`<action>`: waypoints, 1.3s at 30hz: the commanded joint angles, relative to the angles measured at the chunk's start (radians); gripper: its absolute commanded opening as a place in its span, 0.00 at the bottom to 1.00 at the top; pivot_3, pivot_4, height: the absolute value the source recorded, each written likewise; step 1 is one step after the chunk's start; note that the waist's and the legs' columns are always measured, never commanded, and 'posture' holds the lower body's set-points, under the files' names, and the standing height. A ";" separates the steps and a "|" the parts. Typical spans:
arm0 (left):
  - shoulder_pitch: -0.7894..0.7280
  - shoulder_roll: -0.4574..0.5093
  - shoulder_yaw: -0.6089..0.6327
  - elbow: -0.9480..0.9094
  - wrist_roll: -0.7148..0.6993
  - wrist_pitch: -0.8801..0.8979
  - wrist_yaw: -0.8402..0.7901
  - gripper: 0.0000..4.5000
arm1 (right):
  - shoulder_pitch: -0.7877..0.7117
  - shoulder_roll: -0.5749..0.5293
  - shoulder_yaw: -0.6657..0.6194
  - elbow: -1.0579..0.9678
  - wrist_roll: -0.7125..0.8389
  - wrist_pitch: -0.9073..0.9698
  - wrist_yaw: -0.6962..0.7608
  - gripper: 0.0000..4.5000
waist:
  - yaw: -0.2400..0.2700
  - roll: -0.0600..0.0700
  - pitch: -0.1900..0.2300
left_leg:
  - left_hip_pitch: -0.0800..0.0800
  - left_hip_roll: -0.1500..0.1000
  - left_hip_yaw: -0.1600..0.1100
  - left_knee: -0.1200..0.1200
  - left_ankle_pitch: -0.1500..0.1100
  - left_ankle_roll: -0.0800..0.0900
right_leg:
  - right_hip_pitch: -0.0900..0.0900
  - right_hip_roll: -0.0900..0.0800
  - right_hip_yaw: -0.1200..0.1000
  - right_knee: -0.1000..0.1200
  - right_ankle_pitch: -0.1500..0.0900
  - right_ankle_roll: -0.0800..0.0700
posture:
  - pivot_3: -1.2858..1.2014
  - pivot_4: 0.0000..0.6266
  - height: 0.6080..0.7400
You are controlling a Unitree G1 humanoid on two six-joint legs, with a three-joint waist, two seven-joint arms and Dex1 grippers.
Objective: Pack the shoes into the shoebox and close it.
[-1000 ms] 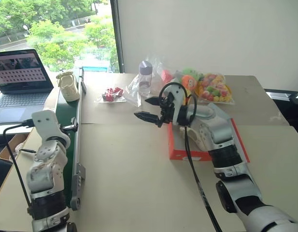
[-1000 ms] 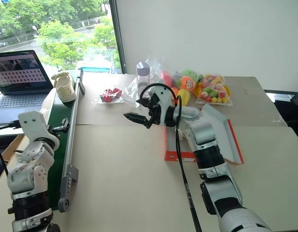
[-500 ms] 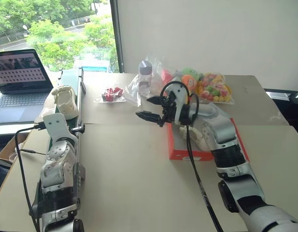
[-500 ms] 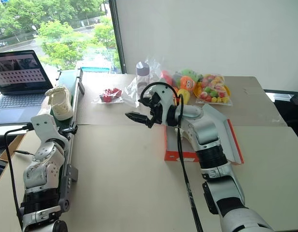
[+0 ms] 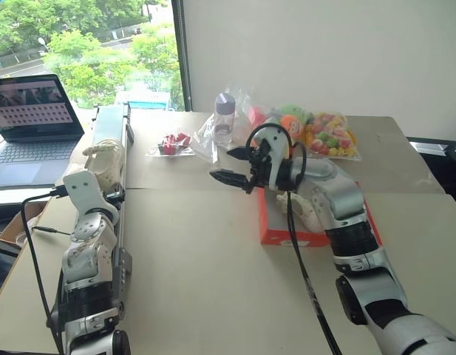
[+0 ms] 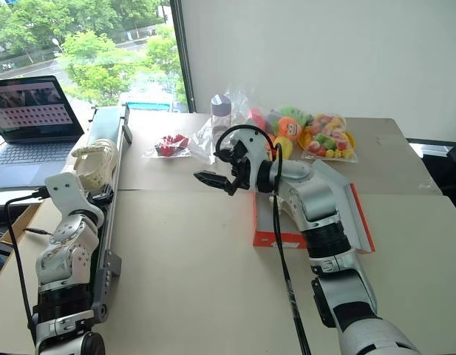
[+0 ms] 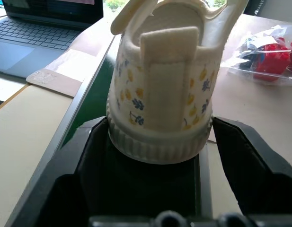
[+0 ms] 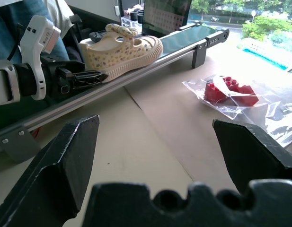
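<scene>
One cream-white shoe (image 7: 160, 90) with a small flower print lies on the green conveyor belt (image 7: 96, 87) at the table's left edge. My left gripper (image 7: 160, 137) is closing on its heel, one black finger (image 7: 96, 156) against each side of the sole. The right wrist view shows that shoe (image 8: 124, 47) side-on. The orange-red shoebox (image 5: 287, 235) stands open right of centre, and a second cream shoe (image 5: 301, 213) lies in it, partly hidden by my right forearm. My right gripper (image 5: 222, 164) hovers open above the table just left of the box.
An open laptop (image 5: 32, 122) sits past the belt on the left. At the back stand a clear bottle (image 5: 223, 118), a bag of red bricks (image 5: 171, 144) and a bag of plush toys (image 5: 320, 133). A person's clothing (image 8: 22, 14) shows behind the belt.
The shoe has come along the belt toward my left gripper, and the gripper has reached in and is closing on its heel. My right arm has stayed in place.
</scene>
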 commanded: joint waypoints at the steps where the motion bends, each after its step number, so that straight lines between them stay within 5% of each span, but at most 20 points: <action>1: -0.009 -0.002 0.002 -0.025 -0.008 -0.027 -0.006 0.54 | -0.020 -0.007 -0.024 -0.035 0.016 0.001 -0.001 1.00 | 0.000 0.000 0.000 | 0.000 0.000 0.000 0.000 0.000 0.000 | 0.000 0.000 0.000 0.000 0.000 0.000 | 0.52 0.24 1.00; 10: -0.011 -0.005 -0.001 -0.037 -0.003 -0.041 0.000 0.32 | -0.021 -0.010 -0.019 -0.033 0.013 0.003 0.003 1.00 | 0.003 0.000 0.000 | 0.000 0.000 0.000 0.000 0.000 0.000 | 0.000 -0.001 -0.001 0.000 0.000 0.000 | 0.52 0.24 1.00; 39: -0.065 0.022 -0.040 -0.165 0.094 -0.067 0.058 0.32 | -0.019 -0.009 -0.003 -0.023 -0.008 -0.014 0.009 1.00 | -0.003 0.000 0.000 | -0.008 0.000 0.001 0.000 0.005 0.010 | -0.007 0.002 0.000 0.000 0.000 0.001 | 0.52 0.24 1.00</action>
